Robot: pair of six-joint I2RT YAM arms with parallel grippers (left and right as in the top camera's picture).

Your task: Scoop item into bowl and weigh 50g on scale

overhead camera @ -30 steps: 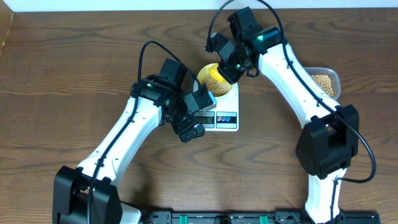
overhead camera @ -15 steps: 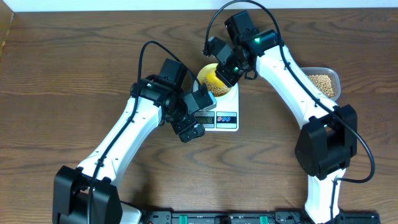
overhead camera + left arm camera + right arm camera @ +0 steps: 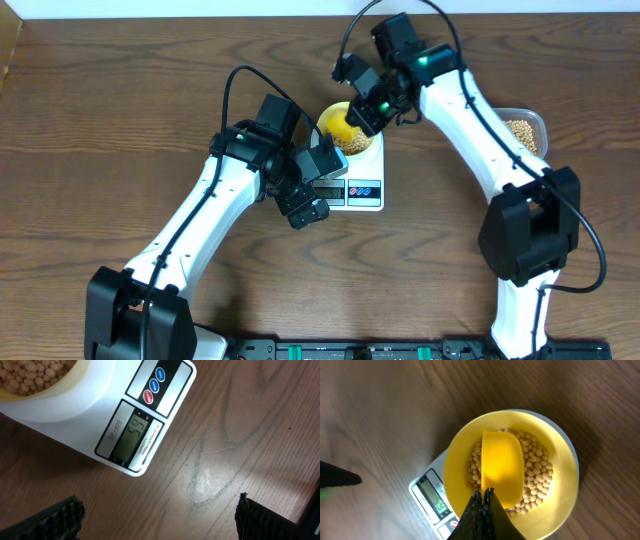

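You've got the pale-yellow bowl [image 3: 452,467] upright on the white scale [image 3: 75,415], toward its back end. Tan beans [image 3: 537,467] cover the bowl's bottom. Scale sits flat; its display is lit and looks like 59.

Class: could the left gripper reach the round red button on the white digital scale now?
Probably yes: the open left gripper hovers off the scale's front edge; nothing covers the red button.

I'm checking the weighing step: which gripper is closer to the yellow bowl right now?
Right. The right gripper is directly above the bowl, shut on the yellow scoop. The left gripper hangs open beyond the display end of the scale.
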